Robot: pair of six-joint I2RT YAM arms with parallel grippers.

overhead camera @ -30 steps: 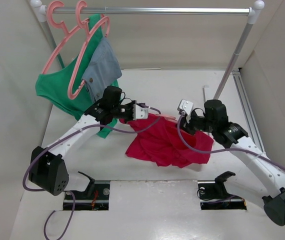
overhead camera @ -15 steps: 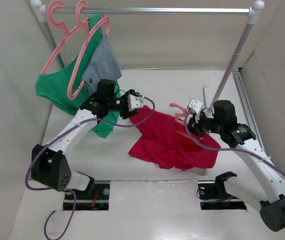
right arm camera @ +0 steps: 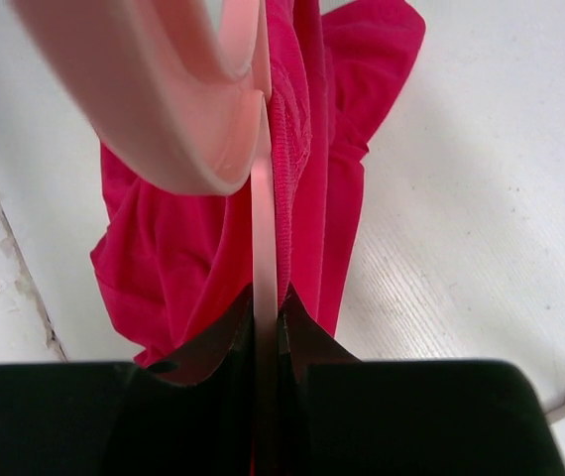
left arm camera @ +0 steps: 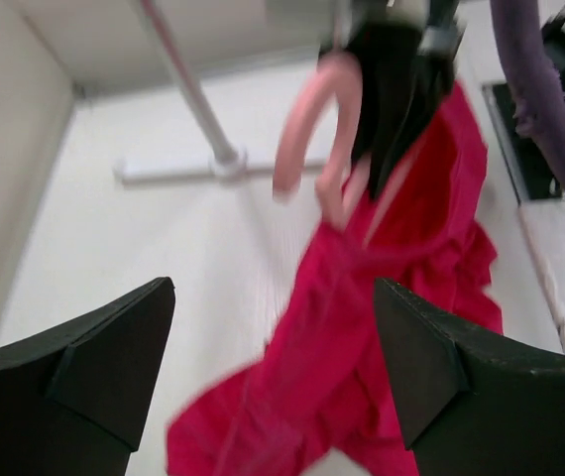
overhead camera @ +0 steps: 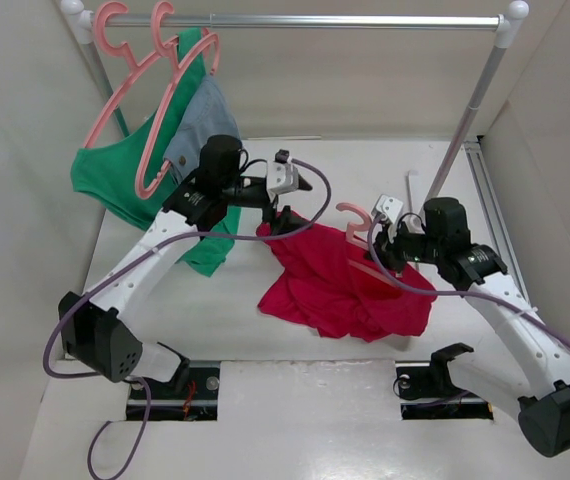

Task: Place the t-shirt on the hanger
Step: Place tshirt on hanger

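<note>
The crimson t-shirt [overhead camera: 337,288] lies bunched on the table, its upper part gathered round the pink hanger [overhead camera: 357,218], whose curled hook sticks out above the cloth. My right gripper [overhead camera: 377,246] is shut on the hanger's shoulder arm beside the neck, with red cloth [right arm camera: 322,178] on both sides of it. My left gripper [overhead camera: 293,200] hangs open just above the shirt's top left corner, holding nothing. In the left wrist view its fingers [left arm camera: 84,377] stand wide apart above the shirt [left arm camera: 362,327], facing the hook [left arm camera: 307,129]. Most of the hanger's frame is hidden in cloth.
A clothes rail [overhead camera: 305,20] crosses the back, with its right post [overhead camera: 470,110] slanting down to the table. At its left end, pink hangers [overhead camera: 130,70] carry a green garment [overhead camera: 115,185] and a grey-blue denim piece [overhead camera: 205,125]. Walls close both sides.
My left gripper has opened, let go of the t-shirt's corner and moved up and back. My right gripper has shifted right with the hanger, so the hook now shows above the cloth.
</note>
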